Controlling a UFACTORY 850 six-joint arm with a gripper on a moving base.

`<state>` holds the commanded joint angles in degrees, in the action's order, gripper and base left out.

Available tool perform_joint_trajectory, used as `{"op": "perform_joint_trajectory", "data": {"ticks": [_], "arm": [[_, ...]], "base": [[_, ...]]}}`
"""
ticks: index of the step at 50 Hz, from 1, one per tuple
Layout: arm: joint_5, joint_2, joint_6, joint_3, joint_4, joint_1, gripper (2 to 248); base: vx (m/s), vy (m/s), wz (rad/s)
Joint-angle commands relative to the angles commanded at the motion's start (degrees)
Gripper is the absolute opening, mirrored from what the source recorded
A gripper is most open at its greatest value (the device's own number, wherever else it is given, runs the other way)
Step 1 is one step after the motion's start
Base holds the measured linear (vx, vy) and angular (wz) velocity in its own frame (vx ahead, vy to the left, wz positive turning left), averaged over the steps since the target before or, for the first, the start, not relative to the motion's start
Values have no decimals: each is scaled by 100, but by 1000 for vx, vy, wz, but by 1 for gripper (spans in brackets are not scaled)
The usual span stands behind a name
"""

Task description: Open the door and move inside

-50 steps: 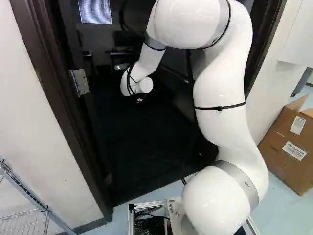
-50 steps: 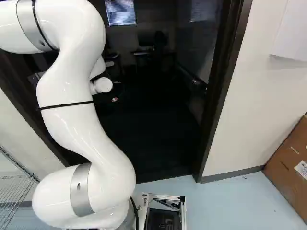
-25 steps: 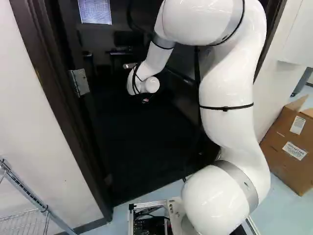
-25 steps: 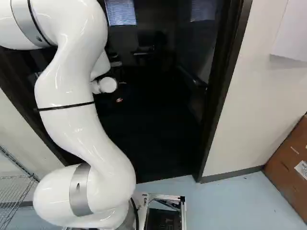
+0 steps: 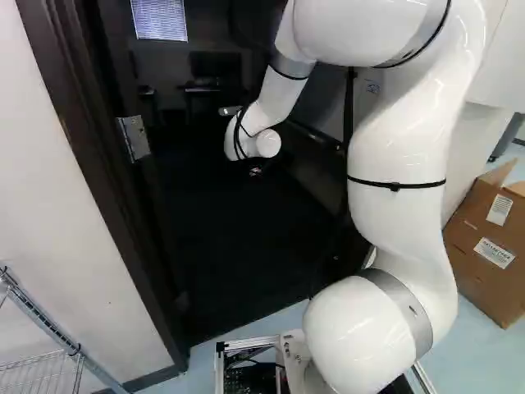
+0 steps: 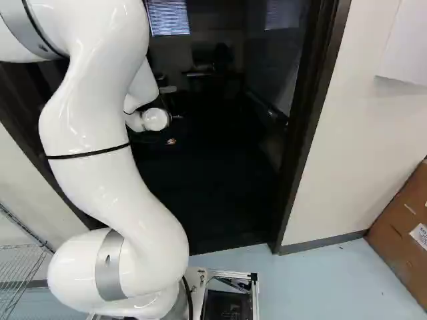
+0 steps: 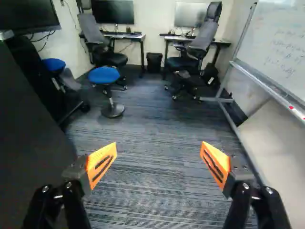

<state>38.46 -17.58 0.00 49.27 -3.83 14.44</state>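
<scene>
Jaws wide apart, door to L

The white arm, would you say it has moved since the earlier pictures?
Yes, the white arm has shifted right in the left base view, away from the hinge.

- Pale walls meet a light-blue floor along a dark baseboard.
- An open cardboard box sits at the right of the left base view; a wire shelf is at its lower left.
- Light shows at a window with slatted blinds in the dim far room.
- The wrist view shows striped grey carpet there.
- One tabletop and another tabletop carry monitors, with a black bin between them and an office chair near each.
- Two blue-seated stools stand opposite a framed whiteboard bearing faint writing.
</scene>
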Motion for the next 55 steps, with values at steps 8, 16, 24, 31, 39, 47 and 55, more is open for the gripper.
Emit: {"op": "perform_joint_trajectory", "data": {"ticks": [8, 16, 24, 31, 39, 47, 55], "arm": [[0, 149, 0, -177, 0, -111, 247], [0, 296, 0, -348, 0, -226, 247], [0, 440, 0, -515, 0, -345, 247], [0, 564, 0, -656, 0, -451, 247], [0, 706, 0, -816, 0, -578, 247], [0, 846, 0, -973, 0, -705, 247], [0, 980, 0, -1121, -21, -832, 247]], "base": [[0, 0, 0], [0, 0, 0], [0, 0, 0], [0, 0, 0], [0, 0, 0], [0, 0, 0], [0, 0, 0]]}}
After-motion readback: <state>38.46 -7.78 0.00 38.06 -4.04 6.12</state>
